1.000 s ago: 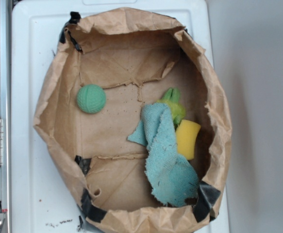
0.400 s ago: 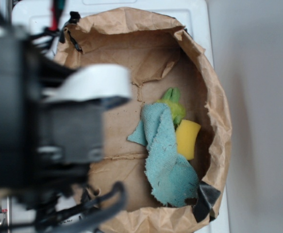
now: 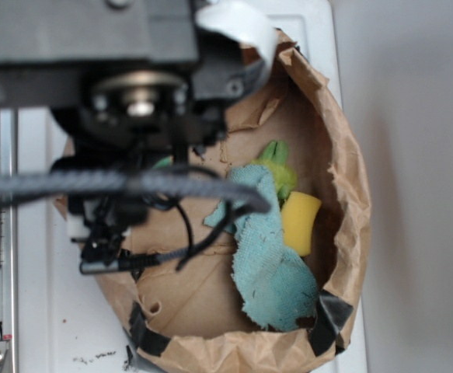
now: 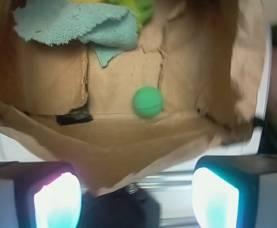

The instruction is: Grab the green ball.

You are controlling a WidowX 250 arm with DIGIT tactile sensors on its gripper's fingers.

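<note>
In the wrist view the pincer point(image 4: 136, 202) stands spread wide, its two glowing fingers point(image 4: 56, 202) low at either side of the picture with nothing between them. Just beyond them rises the crumpled near wall of a brown paper bag point(image 4: 128, 152), cut low so that it serves as a shallow bin. On the bag's flat floor, close behind that wall and beside a fold line, lies the green ball point(image 4: 148, 101). It is small and round, an even teal-green, slightly blurred here, and touches no other thing. A strip of black tape point(image 4: 74, 117) sits on the floor to its left. Farther back a teal cloth point(image 4: 76, 23) lies rumpled, with a bit of lime-green fuzzy stuff point(image 4: 140, 8) at its far edge.

From the exterior view the robot arm point(image 3: 125, 85) fills the upper left and hides the ball's part of the bag. To the right the cloth drapes over a yellow sponge point(image 3: 302, 221), the fuzzy thing just above them. The bag sits on a white table point(image 3: 43, 295).
</note>
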